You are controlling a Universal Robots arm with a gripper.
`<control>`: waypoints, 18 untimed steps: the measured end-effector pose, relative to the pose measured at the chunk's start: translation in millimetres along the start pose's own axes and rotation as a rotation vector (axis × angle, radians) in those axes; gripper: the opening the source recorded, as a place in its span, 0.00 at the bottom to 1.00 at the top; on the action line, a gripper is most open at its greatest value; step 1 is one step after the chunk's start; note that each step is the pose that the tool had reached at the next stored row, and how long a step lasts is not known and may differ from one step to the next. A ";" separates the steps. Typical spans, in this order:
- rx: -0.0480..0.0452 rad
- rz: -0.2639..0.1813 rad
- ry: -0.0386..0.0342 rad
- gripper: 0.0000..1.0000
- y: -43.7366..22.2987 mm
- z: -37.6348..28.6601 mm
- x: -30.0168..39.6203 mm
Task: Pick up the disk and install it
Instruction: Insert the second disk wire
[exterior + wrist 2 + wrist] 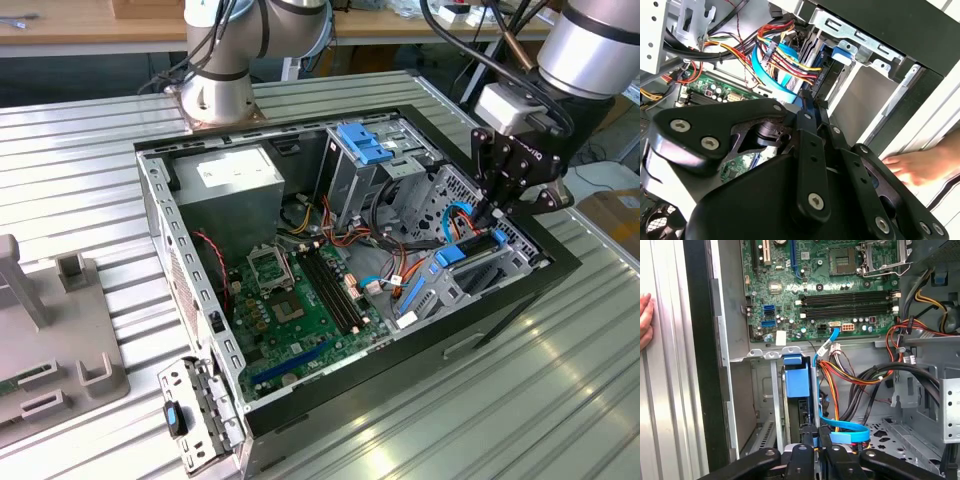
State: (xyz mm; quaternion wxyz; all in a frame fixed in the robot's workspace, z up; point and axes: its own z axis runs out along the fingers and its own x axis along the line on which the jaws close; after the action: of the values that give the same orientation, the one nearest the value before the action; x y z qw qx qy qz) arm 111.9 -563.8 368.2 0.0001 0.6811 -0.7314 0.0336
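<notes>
My claw (815,437) stands clenched beside the disk (796,390), its blue-railed edge part-way down the drive cage (767,356) at the open computer case's (200,300) front corner. Just beside my fingertips (807,432) a blue data cable (842,432) and a bundle of orange power leads (832,375) crowd the slot; either could snag or get pinched, I judge. Beyond the case wall a person's hand (644,322) rests on the ribbed table (520,400), within reach of a sudden swing.
</notes>
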 end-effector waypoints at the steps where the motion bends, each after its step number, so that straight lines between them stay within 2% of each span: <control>1: 0.0000 -0.001 -0.0005 0.16 -0.1 0.0 1.4; 3: 0.0007 -0.017 -0.0027 0.16 -0.3 1.2 7.5; 5: 0.0014 -0.038 -0.0073 0.16 0.7 2.1 8.9; 7: 0.0018 -0.048 -0.0083 0.16 0.8 2.2 8.9; 8: 0.0016 -0.050 -0.0170 0.16 0.8 2.2 9.0; 9: 0.0004 -0.050 -0.0455 0.16 0.9 2.2 9.1; 10: 0.0000 -0.050 -0.0525 0.16 1.0 2.2 9.2; 13: -0.0001 -0.050 -0.0526 0.16 1.6 8.4 9.5; 18: 0.0000 -0.051 -0.0526 0.16 1.8 12.0 9.5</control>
State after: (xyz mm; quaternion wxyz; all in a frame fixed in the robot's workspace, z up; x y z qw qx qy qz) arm 110.0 -573.8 356.5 -0.0183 0.7002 -0.7135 0.0156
